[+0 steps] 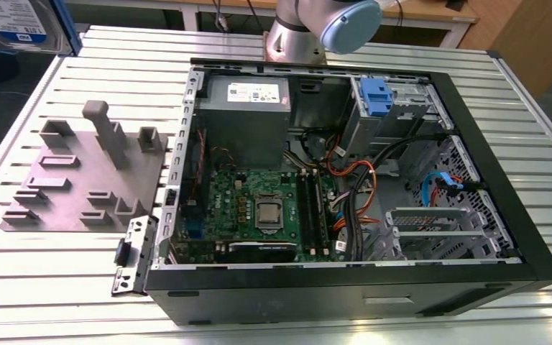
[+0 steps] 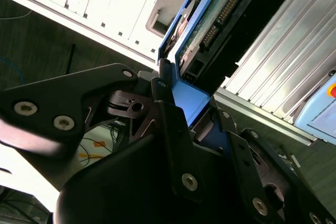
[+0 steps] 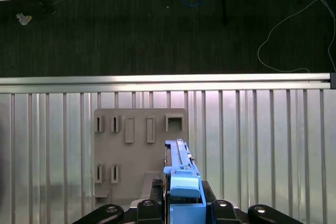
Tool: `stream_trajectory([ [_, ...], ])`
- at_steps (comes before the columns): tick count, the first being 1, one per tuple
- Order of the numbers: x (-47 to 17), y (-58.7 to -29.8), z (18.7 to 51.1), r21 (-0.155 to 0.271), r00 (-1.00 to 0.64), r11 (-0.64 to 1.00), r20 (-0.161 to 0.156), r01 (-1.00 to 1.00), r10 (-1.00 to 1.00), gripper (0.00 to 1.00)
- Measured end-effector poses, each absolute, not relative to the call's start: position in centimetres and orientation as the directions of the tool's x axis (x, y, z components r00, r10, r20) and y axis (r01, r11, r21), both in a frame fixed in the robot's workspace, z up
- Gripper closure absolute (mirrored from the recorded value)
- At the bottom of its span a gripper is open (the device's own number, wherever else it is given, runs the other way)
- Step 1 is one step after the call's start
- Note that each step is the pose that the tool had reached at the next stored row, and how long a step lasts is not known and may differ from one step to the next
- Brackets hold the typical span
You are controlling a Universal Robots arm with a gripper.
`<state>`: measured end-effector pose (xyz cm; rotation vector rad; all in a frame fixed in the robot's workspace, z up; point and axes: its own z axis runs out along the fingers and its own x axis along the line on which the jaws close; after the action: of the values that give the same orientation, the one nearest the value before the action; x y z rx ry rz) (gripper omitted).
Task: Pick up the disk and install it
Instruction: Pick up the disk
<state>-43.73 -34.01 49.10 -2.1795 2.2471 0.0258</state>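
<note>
The disk (image 1: 15,25), silver with a white-and-blue label and a blue carrier frame, hangs in the air at the exterior view's far upper left, beyond the table's corner. In the second wrist view my gripper (image 2: 185,88) is shut on the blue frame end of the disk (image 2: 210,22), whose green circuit board side faces the camera. In the first wrist view the disk (image 3: 179,163) stands edge-on between the black fingers (image 3: 149,207), over the grey fixture plate (image 3: 137,140).
The open black computer case (image 1: 506,215) lies on the slatted aluminium table (image 1: 46,266), with a grey power supply (image 1: 245,115), a motherboard (image 1: 256,208) and a drive bay with a blue latch (image 1: 376,97). The grey fixture plate (image 1: 80,180) lies beside it. The arm's base (image 1: 300,36) stands behind.
</note>
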Motion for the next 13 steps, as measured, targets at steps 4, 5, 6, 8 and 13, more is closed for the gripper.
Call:
stream_trajectory([
  [4,-43.69,-34.01,49.10,0.004,-0.030,0.030,-0.019,-1.000,-0.999,0.63],
  [5,-43.65,-34.11,49.10,0.004,-0.031,0.030,-0.019,-1.000,-0.999,0.63],
  [6,-43.65,-34.16,49.09,0.004,-0.031,0.030,-0.019,-1.000,-0.999,0.63],
  [8,-43.65,-34.19,49.10,0.004,-0.030,0.030,-0.019,-1.000,-0.999,0.63],
  [13,-43.65,-34.33,49.10,0.004,-0.030,0.030,-0.019,-1.000,-0.999,0.63],
])
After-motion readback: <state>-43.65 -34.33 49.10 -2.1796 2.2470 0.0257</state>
